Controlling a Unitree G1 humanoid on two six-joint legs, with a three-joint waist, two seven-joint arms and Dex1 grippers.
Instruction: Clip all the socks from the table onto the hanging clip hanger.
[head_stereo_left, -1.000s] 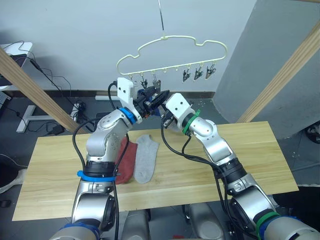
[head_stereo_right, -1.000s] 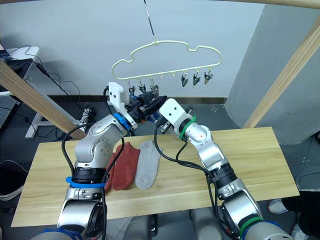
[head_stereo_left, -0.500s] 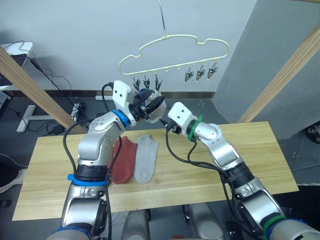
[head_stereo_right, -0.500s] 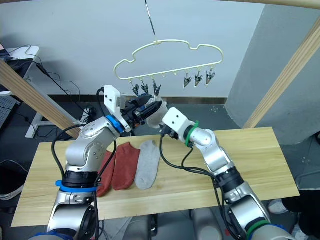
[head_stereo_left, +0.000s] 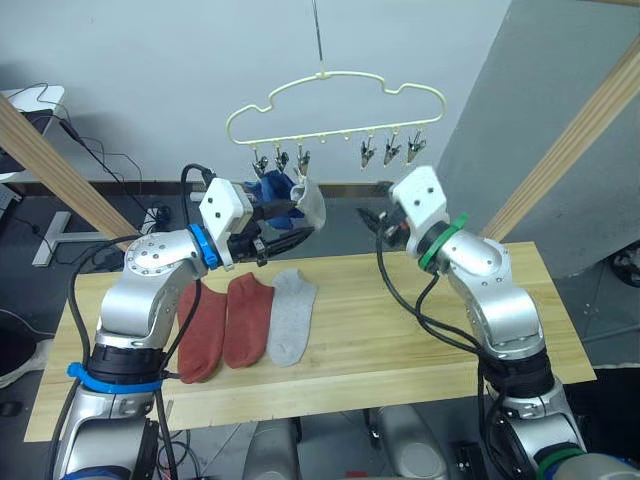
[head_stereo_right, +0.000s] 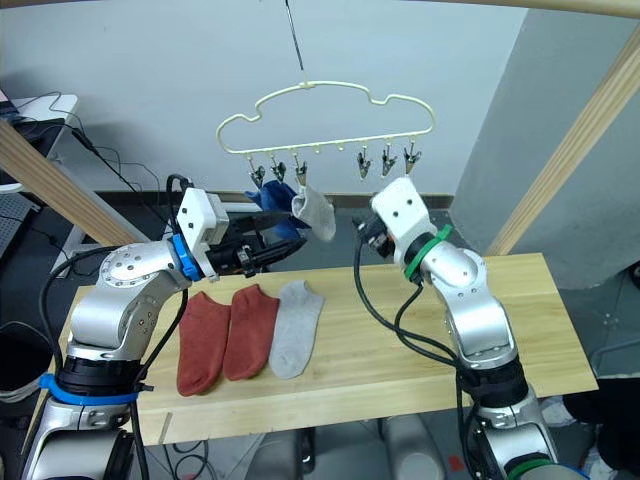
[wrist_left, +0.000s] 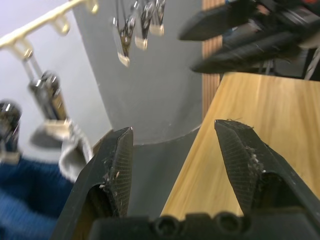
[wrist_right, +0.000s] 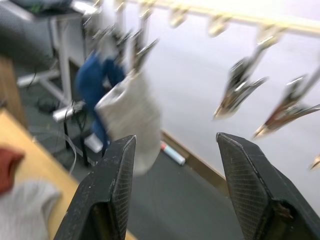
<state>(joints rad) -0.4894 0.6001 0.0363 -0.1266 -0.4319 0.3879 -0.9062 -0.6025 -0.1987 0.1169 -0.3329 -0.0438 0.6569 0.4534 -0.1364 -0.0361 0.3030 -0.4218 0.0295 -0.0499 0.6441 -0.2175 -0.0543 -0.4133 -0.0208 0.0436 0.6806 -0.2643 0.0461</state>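
Hanging from the pale yellow cloud-shaped wire clip hanger (head_stereo_left: 340, 105), your light grey knit sock (head_stereo_left: 312, 205) sits centre-frame between both empty, spread grippers (left (head_stereo_left: 290, 240), right (head_stereo_left: 372, 222)).

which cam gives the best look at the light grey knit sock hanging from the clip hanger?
The right wrist view: the light grey knit sock hangs close and unobstructed under its silver clip. The right eye view shows it whole but small, as does the left eye view. The left wrist view catches part of it at the side.
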